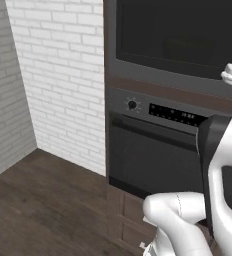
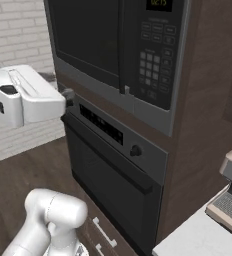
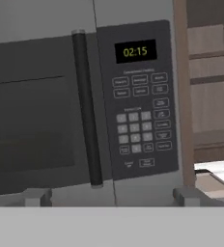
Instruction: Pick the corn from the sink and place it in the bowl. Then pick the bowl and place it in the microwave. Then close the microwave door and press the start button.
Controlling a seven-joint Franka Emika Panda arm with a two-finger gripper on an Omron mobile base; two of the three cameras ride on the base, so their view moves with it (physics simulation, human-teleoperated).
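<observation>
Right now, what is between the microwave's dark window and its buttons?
A tall dark handle stands between the microwave door window and the keypad, as the hand view shows.

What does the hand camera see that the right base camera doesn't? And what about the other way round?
Hand view alone: wooden shelves to the right of the microwave. Right base view alone: the oven under the microwave with its round knob, the brick wall, the wood floor and a pale counter. Both: the microwave, its door shut, and the button pad.
</observation>
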